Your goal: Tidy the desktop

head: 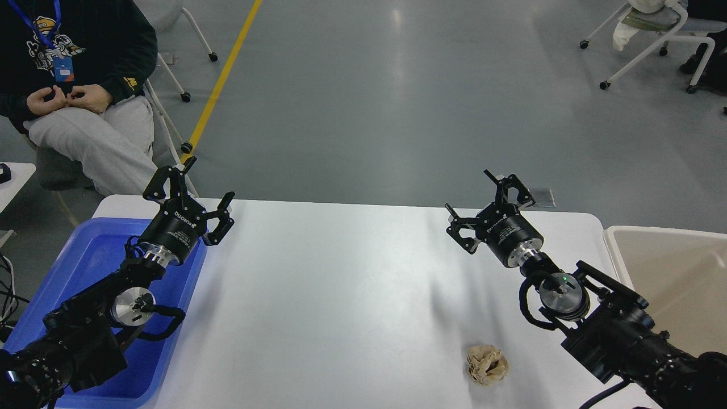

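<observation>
The left gripper is held above the far left part of the desktop, and its two fingers stand wide apart with nothing between them. Its arm comes up over the blue tray, which lies at the left end of the desktop. The right gripper is held above the far right part, also with its fingers spread and holding nothing. Near the front edge, close to the right arm but not touching it, lies a crumpled ball of brownish paper; it looks like paper, though I cannot be sure. Just beside the right end of the desktop stands a beige bin. Behind the left corner a person sits on a chair.
</observation>
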